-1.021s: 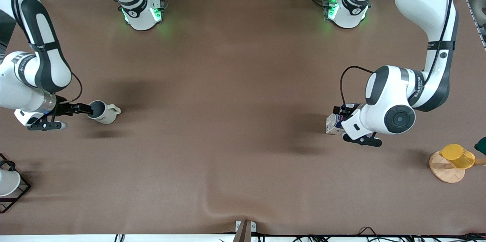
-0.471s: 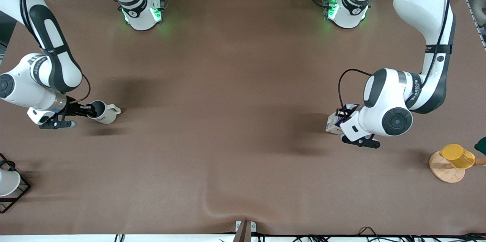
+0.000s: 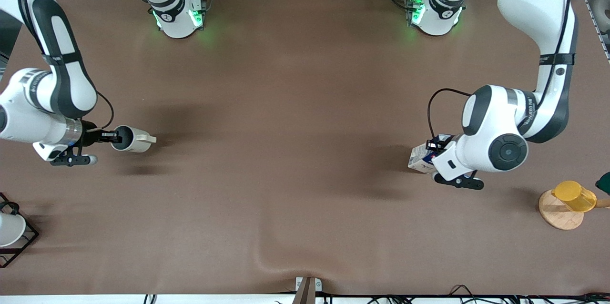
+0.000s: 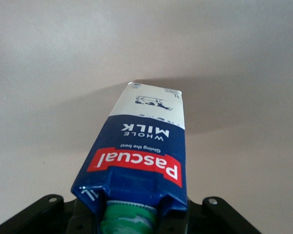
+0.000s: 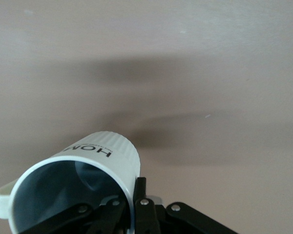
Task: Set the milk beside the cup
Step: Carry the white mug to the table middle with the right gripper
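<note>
The milk (image 3: pixel 421 157) sits at the left arm's end of the table, clamped in the left gripper (image 3: pixel 432 146). The cup (image 3: pixel 129 139), well apart toward the right arm's end, hangs tilted, its rim pinched by the right gripper (image 3: pixel 110 137).

- The left gripper (image 3: pixel 432 146) is seen clamped on the milk (image 3: pixel 419 157), its arm bent low at the left arm's end of the table.
- The right gripper (image 3: pixel 113 137) is pinched on the cup (image 3: pixel 134 141) rim, tilted.
</note>
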You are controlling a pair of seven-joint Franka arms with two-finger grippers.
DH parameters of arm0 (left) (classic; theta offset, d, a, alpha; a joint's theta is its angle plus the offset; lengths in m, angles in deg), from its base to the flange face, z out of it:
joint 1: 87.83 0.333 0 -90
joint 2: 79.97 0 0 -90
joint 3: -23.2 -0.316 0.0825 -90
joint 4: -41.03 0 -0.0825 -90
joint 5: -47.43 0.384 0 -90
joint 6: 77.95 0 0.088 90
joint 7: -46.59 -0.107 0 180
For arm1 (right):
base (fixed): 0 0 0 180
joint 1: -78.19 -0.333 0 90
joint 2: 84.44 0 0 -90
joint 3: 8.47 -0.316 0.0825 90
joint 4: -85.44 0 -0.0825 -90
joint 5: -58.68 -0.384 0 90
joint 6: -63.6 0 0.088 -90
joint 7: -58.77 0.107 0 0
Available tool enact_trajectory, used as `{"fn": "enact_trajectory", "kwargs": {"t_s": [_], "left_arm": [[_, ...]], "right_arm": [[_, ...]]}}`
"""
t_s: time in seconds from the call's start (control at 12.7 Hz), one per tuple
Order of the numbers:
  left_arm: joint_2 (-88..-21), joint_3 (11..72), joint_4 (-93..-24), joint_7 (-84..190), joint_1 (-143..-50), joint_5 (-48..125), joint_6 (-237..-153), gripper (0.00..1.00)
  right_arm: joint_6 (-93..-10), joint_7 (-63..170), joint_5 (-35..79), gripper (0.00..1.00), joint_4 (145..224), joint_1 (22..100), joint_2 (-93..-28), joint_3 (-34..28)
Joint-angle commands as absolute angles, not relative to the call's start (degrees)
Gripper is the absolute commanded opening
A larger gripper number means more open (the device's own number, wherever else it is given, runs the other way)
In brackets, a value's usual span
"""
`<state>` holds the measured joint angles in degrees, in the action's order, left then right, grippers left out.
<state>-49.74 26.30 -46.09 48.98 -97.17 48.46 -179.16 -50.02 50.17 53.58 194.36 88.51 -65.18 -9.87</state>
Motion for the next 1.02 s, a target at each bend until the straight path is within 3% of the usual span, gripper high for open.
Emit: {"fn": "enact_trajectory", "kwargs": {"t_s": [0.0,0.55,0.94], "left_arm": [[-51.2,26.2,-44.2,51.1,-96.6,47.8,-179.1,0.00],[-54.2,26.1,-42.6,52.6,-92.1,43.1,-179.1,0.00],[-55.0,26.1,-42.6,52.6,-91.5,41.4,-179.1,0.00]], "right_arm": [[-41.5,62.9,52.2,0.00,188.8,81.9,-66.6,-9.7],[-41.6,104.3,45.2,0.00,179.0,60.5,-63.7,-9.6],[-58.1,125.1,41.6,0.00,177.9,47.1,-56.5,-9.5]]}}
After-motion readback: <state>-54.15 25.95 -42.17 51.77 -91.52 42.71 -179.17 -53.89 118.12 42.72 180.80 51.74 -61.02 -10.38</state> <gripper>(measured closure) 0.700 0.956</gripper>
